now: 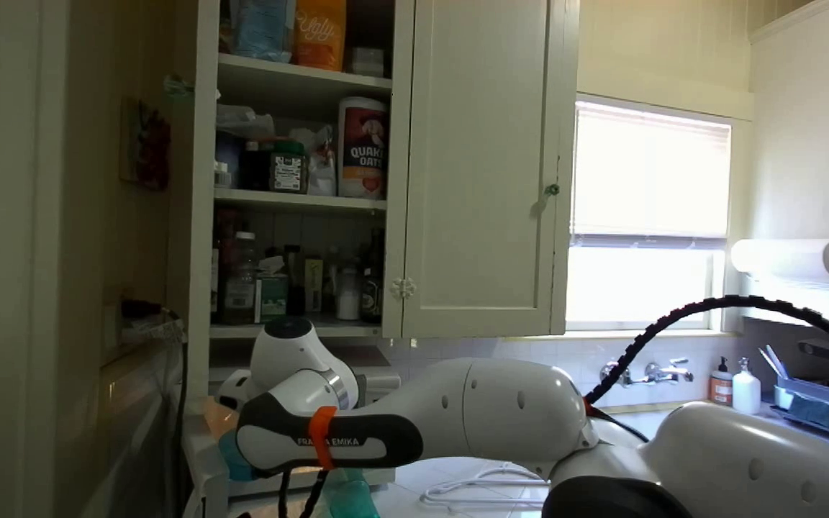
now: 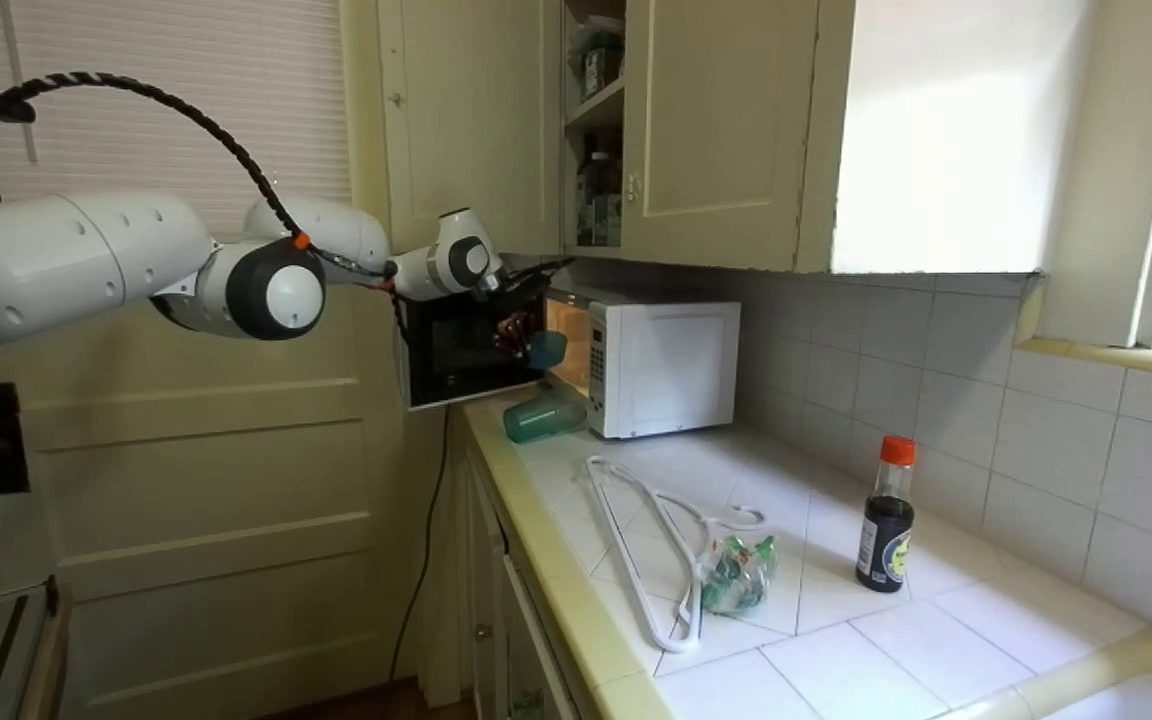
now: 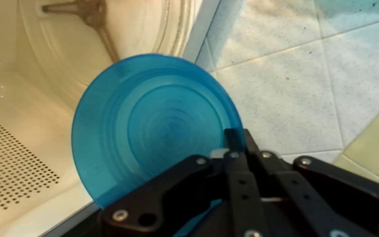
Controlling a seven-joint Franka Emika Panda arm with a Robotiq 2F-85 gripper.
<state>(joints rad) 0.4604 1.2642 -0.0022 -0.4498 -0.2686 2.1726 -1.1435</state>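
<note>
With tightly pinched jaws, holds the blue bowl (image 3: 163,126) by its rim at the mouth of the microwave (image 2: 666,370), apparently at the carrying step, and next probably calls for a firm grip and careful clearance of the open door (image 2: 461,345) and the opening's edge.

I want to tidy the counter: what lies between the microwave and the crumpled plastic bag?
Part of a white hanger-shaped frame lies between the microwave and bag, in an exterior view.
</note>
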